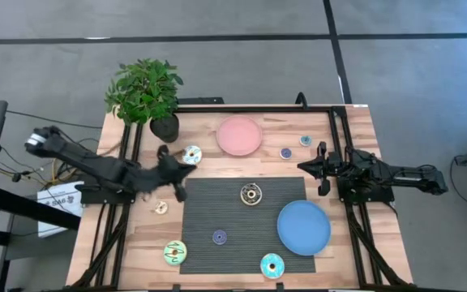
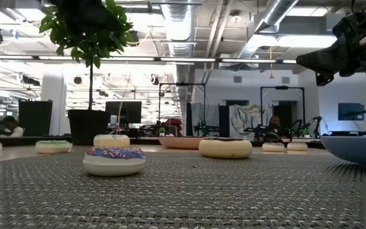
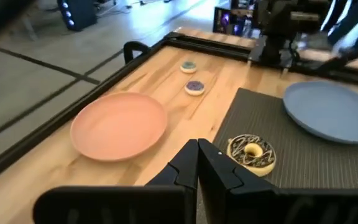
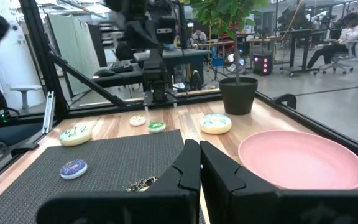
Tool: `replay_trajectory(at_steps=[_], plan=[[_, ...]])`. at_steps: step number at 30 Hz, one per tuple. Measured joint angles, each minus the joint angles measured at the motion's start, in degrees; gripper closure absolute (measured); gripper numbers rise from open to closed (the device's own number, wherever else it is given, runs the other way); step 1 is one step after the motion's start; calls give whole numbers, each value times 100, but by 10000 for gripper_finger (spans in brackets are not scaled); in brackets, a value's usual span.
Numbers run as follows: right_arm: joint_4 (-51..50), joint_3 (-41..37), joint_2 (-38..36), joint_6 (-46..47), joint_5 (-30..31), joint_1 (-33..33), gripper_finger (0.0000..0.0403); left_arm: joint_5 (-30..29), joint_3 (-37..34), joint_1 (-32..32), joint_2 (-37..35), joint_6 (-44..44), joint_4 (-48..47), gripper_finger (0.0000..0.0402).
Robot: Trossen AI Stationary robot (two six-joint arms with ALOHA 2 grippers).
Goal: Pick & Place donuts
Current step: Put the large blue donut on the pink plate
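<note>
Donuts (image 1: 251, 193) lie scattered over the mat and bench; pink plate (image 1: 239, 135) and blue plate (image 1: 303, 227) are bare, so everything remains. My left claw (image 1: 178, 170) and right claw (image 1: 314, 168) hover pressed together, holding nothing.

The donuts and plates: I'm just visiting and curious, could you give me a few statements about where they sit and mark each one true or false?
1. The pink plate has a donut on it. False: it is bare.
2. The brown donut lies on the dark mat. True.
3. The left gripper holds a donut. False: its fingers are shut on nothing, near the cyan donut.
4. The blue plate lies partly on the mat. True.
5. The potted plant stands at the table's right edge. False: it stands at the far left corner.
6. The right gripper is shut and holds nothing. True.
</note>
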Motion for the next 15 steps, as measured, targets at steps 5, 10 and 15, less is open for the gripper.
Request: replay_trajectory(at_steps=[5,10,15], plan=[[0,-1,-2,2,-1,-1,403,33,1165,-287,1217,-39,-1134,402],[0,-1,0,1,-1,1,403,60,2124,-365,2082,182,-1966,402],[0,1,0,0,-1,1,403,201,2906,-307,2697,723,-2766,399]])
